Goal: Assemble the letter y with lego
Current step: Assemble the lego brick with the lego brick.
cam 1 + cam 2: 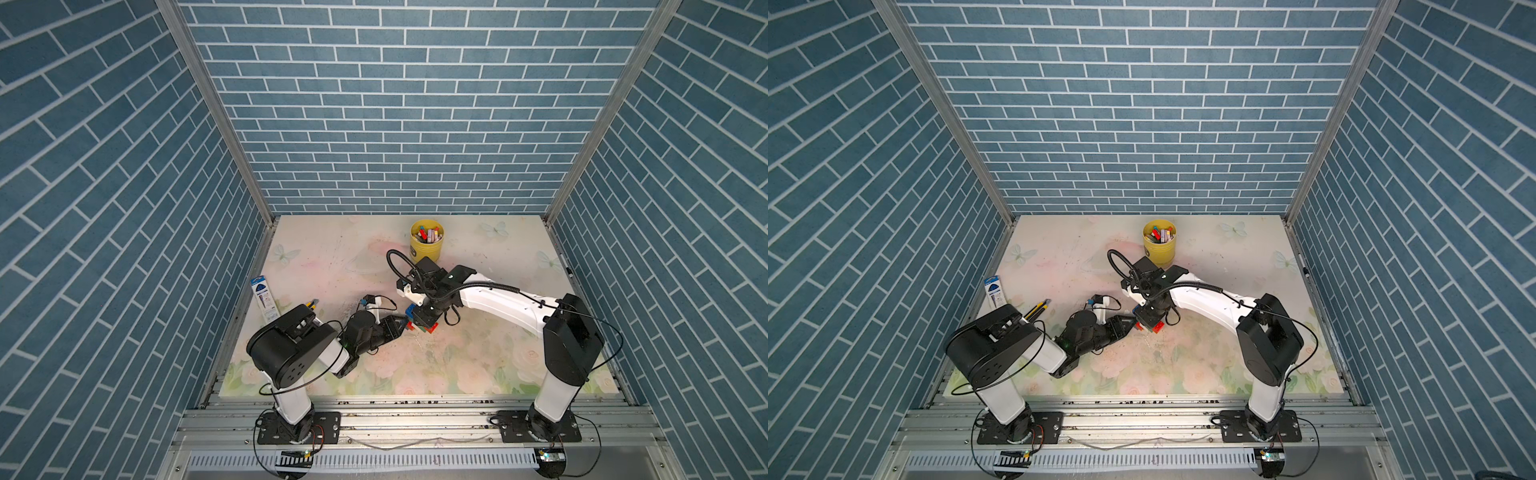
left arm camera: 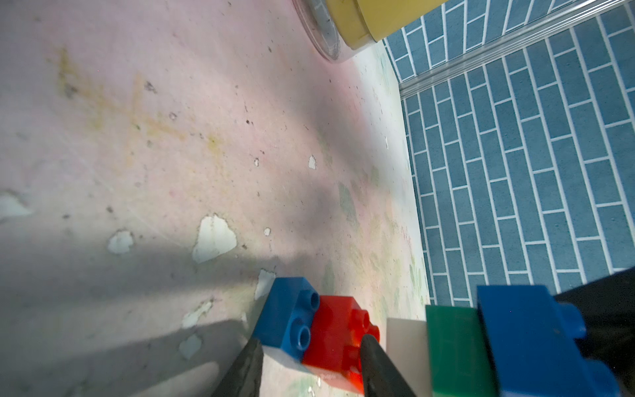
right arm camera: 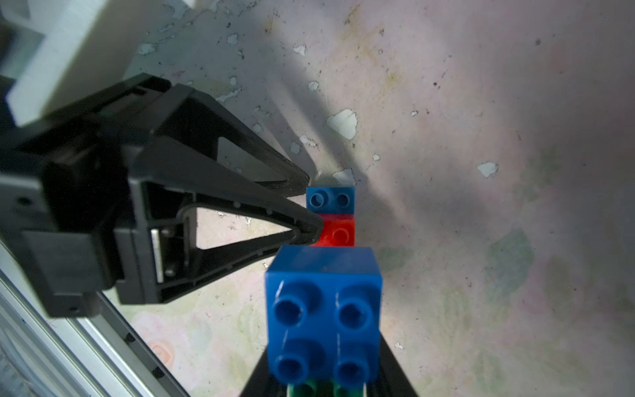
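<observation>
The left jaws are seen part open around the lower end of the lego. In the left wrist view one dark finger is laid over the studded side of a small red square plastic brick, and the opposite finger is set beside the small blue square plastic brick stepped against it. The right jaws are closed from above on the upper end, where a second blue square studded brick is stacked on a longer green plastic brick. Black fingers are seen flanking this stack in the right wrist view. A white square plastic brick is seen just beside the green one, on the side toward the red brick; whether white and red are joined is hidden by the finger. Together the bricks make up the partly built letter y, held by the right jaws near the middle of the floral-printed table, slightly toward its front. Whether it touches the table cannot be told. The left arm and the right arm are brought together over it. A yellow plastic cup of coloured sticks is stood well apart at the back of the table. A blue-and-white flat package is laid at the left edge, and a yellow-and-black knife-like tool is seen near it, partly hidden by the left arm.
</observation>
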Action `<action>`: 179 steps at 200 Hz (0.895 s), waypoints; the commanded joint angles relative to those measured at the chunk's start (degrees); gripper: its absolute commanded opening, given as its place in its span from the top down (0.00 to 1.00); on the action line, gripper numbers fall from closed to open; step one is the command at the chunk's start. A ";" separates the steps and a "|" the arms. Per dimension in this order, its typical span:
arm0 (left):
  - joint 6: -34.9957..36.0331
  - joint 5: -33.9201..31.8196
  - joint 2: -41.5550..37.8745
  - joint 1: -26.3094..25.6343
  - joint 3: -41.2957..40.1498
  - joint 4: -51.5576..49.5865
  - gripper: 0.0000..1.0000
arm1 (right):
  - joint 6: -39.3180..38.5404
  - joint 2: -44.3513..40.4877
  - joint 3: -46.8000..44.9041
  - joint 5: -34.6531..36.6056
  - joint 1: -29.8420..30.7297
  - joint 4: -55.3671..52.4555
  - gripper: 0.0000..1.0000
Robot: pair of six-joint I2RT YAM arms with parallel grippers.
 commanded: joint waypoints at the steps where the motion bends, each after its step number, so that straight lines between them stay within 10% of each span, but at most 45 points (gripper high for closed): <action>1: 1.60 -1.86 2.79 0.11 -2.00 -14.83 0.52 | 1.37 1.12 -0.43 -0.84 0.14 0.66 0.79; 179: 1.49 -2.22 2.68 0.08 -2.29 -14.85 0.53 | 2.65 2.75 1.69 6.36 0.18 -4.85 0.79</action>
